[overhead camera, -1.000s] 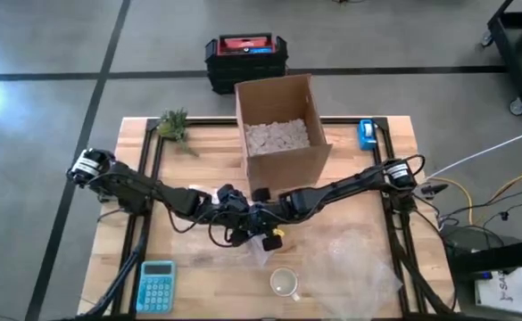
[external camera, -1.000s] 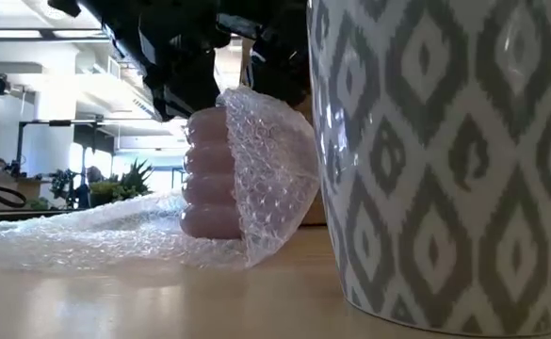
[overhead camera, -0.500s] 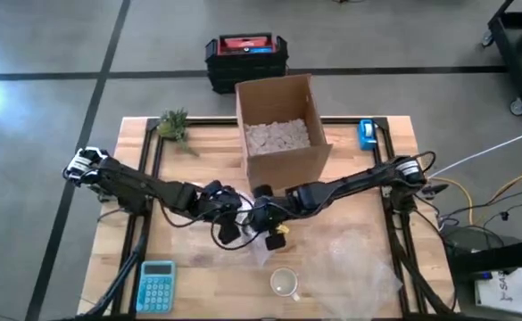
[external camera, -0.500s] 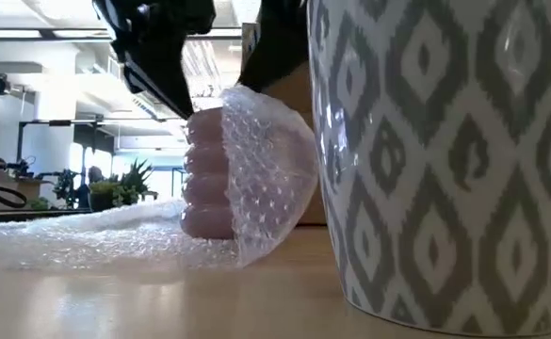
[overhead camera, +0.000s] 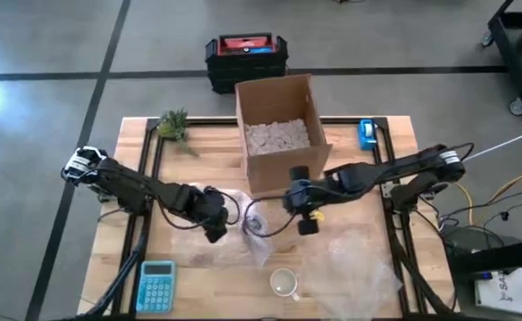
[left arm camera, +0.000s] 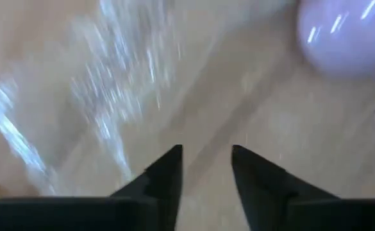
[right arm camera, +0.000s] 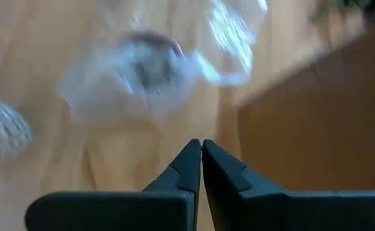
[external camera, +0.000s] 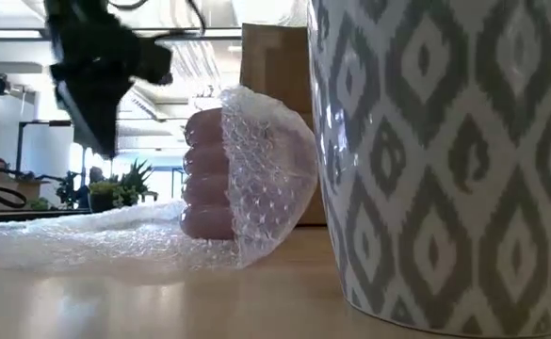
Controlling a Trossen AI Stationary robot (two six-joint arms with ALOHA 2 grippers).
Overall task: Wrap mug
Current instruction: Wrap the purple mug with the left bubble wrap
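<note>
Both grippers apart — mug (external camera: 220, 174) half-wrapped

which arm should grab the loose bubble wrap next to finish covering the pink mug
Probably the left. Its gripper is open and sits over the loose bubble wrap beside the pink mug. The right gripper is shut, on the other side.

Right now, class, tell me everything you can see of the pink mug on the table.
The pink mug stands upright on the wooden table, its side ribbed in stacked rounded rings, glossy like glazed ceramic. Clear bubble wrap curls over one side and its top and spreads flat on the table beside it. No handle shows. Neither gripper touches it: the left gripper and right gripper sit apart on either side. It stands before the cardboard box.
</note>
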